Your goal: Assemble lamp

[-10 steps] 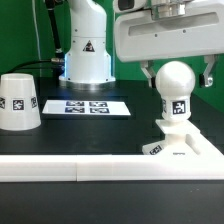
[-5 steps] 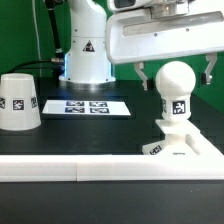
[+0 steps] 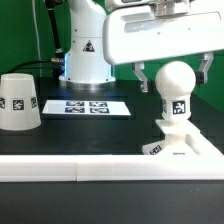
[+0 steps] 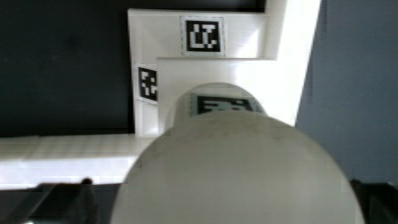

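Observation:
The white ball-headed bulb (image 3: 173, 80) stands upright on the flat square base (image 3: 190, 147) at the exterior view's right. My gripper (image 3: 173, 74) hangs over it, open. Its fingers (image 3: 143, 76) flank the bulb's round head with a small gap on each side. In the wrist view the bulb (image 4: 222, 160) fills the middle, with the tagged base (image 4: 205, 40) beyond it and dark fingertips (image 4: 63, 197) at the corners. The truncated-cone shade (image 3: 18, 101) stands apart at the exterior view's left.
The marker board (image 3: 88, 106) lies flat between the shade and the base. A long white border rail (image 3: 90, 167) runs along the front of the table. The arm's white pedestal (image 3: 85, 50) stands behind the marker board.
The gripper has drifted a little toward the exterior view's left around the bulb head. The bulb, base and shade have not moved.

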Tool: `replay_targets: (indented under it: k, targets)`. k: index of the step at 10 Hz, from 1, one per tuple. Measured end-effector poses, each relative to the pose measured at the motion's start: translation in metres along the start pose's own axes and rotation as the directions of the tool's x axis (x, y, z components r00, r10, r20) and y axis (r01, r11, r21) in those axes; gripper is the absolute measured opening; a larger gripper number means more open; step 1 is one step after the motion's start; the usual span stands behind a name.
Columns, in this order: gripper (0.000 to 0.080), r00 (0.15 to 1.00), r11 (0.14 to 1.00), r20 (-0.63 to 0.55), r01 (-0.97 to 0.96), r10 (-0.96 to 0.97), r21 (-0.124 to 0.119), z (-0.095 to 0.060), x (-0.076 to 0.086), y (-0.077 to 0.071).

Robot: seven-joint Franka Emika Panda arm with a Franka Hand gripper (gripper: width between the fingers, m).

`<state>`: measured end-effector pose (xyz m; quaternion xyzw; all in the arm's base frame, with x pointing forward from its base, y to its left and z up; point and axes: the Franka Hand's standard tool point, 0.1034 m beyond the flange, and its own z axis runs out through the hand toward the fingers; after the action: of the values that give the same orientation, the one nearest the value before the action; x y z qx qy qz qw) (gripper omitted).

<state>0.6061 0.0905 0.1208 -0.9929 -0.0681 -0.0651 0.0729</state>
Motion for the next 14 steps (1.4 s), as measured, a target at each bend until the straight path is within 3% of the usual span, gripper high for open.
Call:
replay_targets:
  k: [6,8,9,14]
  targets:
    - [0.0699,0.942,0.942,0.024,0.334,-0.334,-0.042,0.0002,0.0021,-0.0042]
    - [0.0699,0.937,0.936,0.027,0.349,-0.348,-0.046,0.0001,0.002,-0.0028]
    - [0.0577,0.938,0.937,0.027,0.347,-0.346,-0.047,0.0001,0.0018,-0.0017]
    - [0.0577,0.957,0.956,0.023,0.289,-0.288,-0.048,0.0,0.0019,-0.0025]
